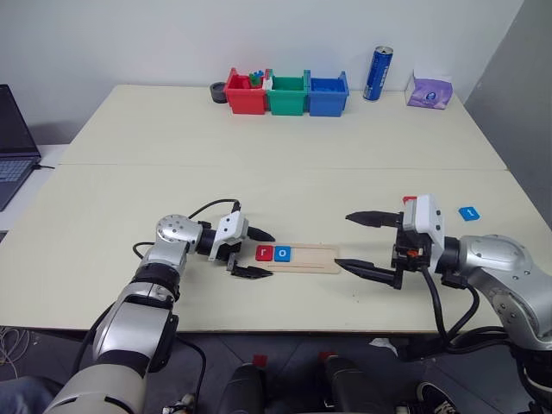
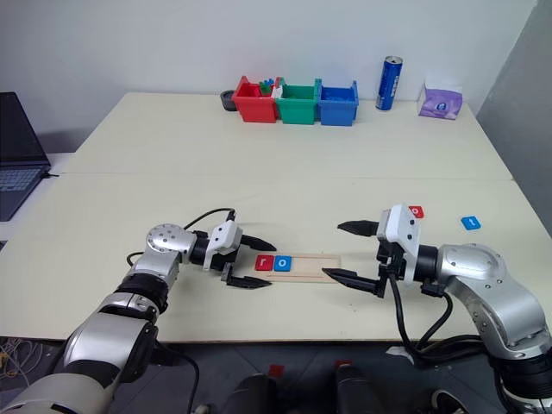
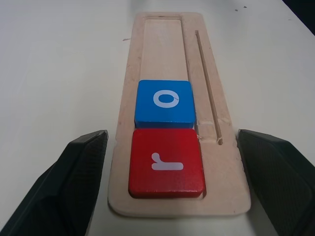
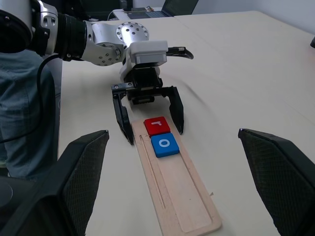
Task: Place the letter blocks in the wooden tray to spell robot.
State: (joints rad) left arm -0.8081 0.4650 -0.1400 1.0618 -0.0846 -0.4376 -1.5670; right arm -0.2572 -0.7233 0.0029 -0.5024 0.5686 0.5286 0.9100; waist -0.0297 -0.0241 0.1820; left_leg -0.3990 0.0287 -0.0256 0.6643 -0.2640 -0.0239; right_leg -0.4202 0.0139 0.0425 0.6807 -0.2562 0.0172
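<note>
Two of five letters are in: the red r block (image 3: 166,162) and blue o block (image 3: 165,102) sit side by side in the wooden tray (image 3: 167,49), at the end between the spread, empty fingers of the left hand (image 1: 252,253). By my reading b, o and t are left. The tray lies flat on the counter (image 1: 276,164), its long axis running from the left hand to the right hand (image 1: 373,244), which hangs wide open and empty at the bare end. A blue block (image 1: 468,213) and a red block (image 2: 417,210) lie beyond the right hand.
</note>
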